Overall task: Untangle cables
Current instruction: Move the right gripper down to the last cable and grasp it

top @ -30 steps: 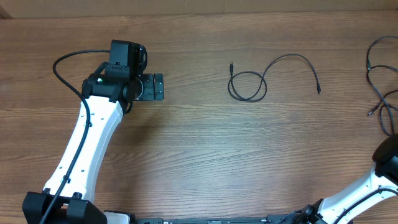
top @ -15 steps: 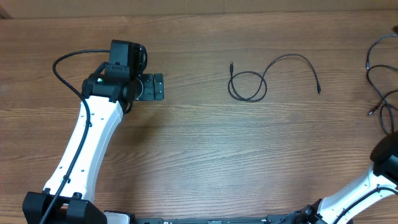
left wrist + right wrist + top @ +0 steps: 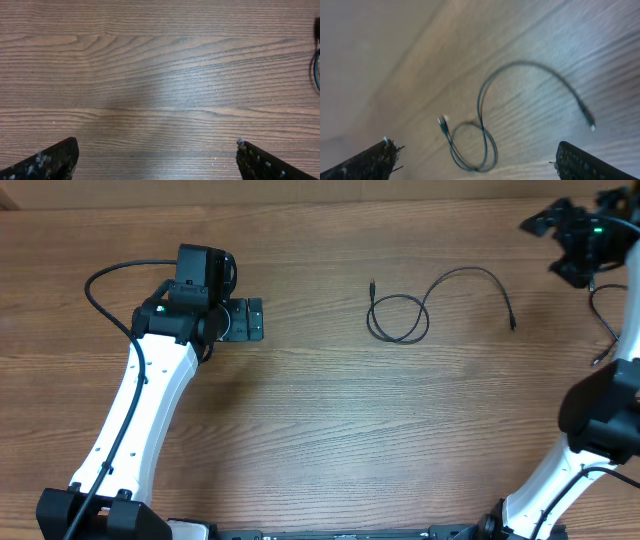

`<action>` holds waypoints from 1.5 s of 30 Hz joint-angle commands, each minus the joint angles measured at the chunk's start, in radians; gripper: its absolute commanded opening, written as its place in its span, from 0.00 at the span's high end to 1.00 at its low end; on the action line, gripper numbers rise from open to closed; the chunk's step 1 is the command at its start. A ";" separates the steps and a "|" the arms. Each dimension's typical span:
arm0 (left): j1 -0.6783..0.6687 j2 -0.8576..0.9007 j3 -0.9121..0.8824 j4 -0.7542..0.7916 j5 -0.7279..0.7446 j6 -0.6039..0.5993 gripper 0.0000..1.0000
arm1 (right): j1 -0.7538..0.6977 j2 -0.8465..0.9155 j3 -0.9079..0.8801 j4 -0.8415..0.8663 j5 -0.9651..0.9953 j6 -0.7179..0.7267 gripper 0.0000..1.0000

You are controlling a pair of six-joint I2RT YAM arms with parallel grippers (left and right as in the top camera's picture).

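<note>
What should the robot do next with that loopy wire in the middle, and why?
Probably lower the right gripper toward the looped cable. Its jaws are open, its wrist camera looks straight at that cable, and the cable crosses itself in a small loop. The left gripper is open too, but its camera sees mostly bare wood.

Left arm (image 3: 150, 395) extends from 7 o'clock to 10 o'clock; left gripper (image 3: 252, 319) faces 3 o'clock, jaws wide apart. Right arm (image 3: 600, 410) extends from 5 o'clock to 2 o'clock; right gripper (image 3: 540, 220) faces 9 o'clock, jaws spread.
</note>
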 commanded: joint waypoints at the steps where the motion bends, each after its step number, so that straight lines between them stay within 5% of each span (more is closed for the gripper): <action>1: 0.004 -0.013 0.008 0.003 -0.013 0.022 0.00 | 0.082 -0.013 -0.002 -0.048 0.142 -0.014 0.00; 17: 0.004 -0.013 0.008 0.003 -0.013 0.022 0.00 | 0.314 -0.012 -0.074 -0.175 0.253 0.048 0.00; 36: 0.004 -0.013 0.008 0.004 -0.013 0.022 0.00 | 0.458 -0.012 -0.481 0.131 0.260 0.341 0.00; 45: 0.004 -0.013 0.008 0.004 -0.013 0.022 0.00 | 0.459 -0.012 -0.567 0.235 0.222 0.363 0.00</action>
